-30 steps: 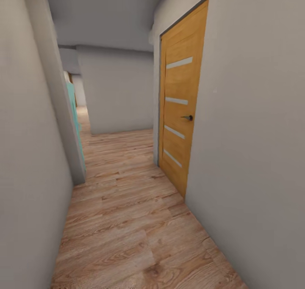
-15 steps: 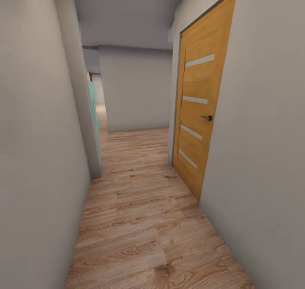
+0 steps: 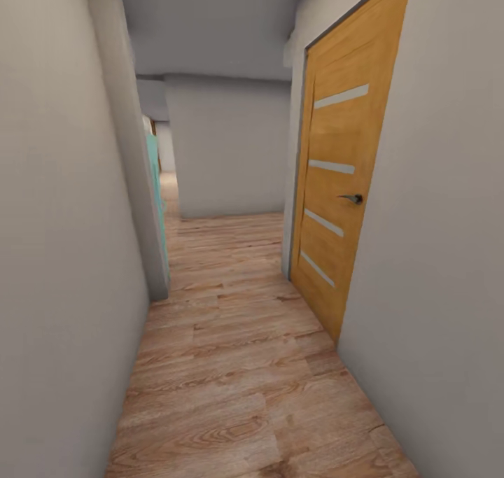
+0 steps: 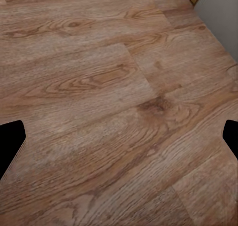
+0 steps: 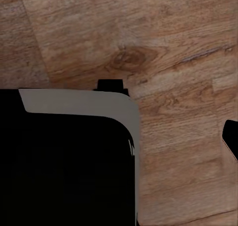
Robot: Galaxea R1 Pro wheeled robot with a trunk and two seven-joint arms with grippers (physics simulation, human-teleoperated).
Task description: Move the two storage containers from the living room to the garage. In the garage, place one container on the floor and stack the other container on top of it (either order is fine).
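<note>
A: Well, here we are in a narrow corridor, wood-plank floor (image 3: 238,366) underfoot, pale walls close on both sides, and an orange wooden door (image 3: 343,184) shut on the right, its handle (image 3: 352,199) dark against the panel.

B: Any bins?

A: None before the cameras. Both storage containers are somewhere out of frame, so I can't place them from here. A sliver of teal door (image 3: 157,191) shows at an opening further along on the left.

B: And the end effectors?

A: Left end effector (image 4: 119,139): dark fingertips at the two edges of its wrist view, spread wide, just planks between them. Empty. Right end effector (image 5: 229,139): one dark tip shows, beside a black, grey-edged part of the robot (image 5: 64,161); spread or closed, I cannot tell.

B: Handling, when it comes?

A: My guess: thin straight walls mean light, fairly stiff bins, perhaps flexing at the rim. Take a wall near a corner, or clamp opposite walls with both arms.
</note>
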